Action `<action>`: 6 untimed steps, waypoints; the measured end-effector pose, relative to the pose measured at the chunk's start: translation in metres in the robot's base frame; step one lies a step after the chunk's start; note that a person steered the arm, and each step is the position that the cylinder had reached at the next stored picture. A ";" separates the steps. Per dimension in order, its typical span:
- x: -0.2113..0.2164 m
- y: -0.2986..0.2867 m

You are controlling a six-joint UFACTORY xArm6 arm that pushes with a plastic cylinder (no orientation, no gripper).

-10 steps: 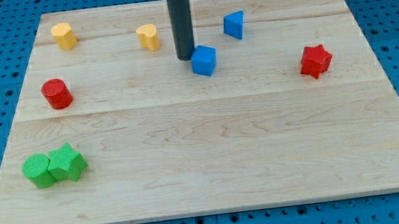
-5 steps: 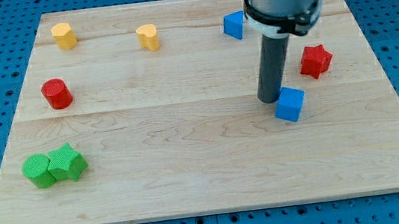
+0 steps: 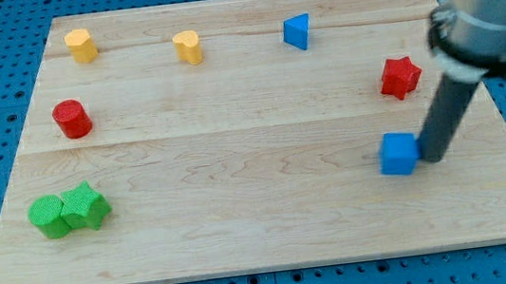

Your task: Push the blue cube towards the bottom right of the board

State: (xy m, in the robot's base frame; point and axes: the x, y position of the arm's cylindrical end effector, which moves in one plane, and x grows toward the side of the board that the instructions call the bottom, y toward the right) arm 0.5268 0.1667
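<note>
The blue cube [image 3: 399, 154] lies on the wooden board [image 3: 261, 208] in the lower right part, below the red star [image 3: 400, 76]. My tip [image 3: 433, 156] stands on the board just to the right of the blue cube, touching or almost touching its right side. The dark rod rises from there to the upper right, where the grey arm body fills the view's top right corner.
A blue triangular block [image 3: 296, 32], a yellow heart [image 3: 189, 46] and a yellow block [image 3: 81, 45] lie along the top. A red cylinder [image 3: 71, 119] is at the left. Two green blocks [image 3: 70, 211] sit together at the lower left.
The blue cube has moved down and right across the board. My tip has gone from the cube's upper left side round to its right side.
</note>
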 end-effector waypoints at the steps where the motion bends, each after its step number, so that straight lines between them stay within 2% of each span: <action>1: -0.010 -0.007; 2: -0.051 -0.003; 3: -0.052 -0.044; 5: -0.007 -0.057; 6: -0.027 -0.083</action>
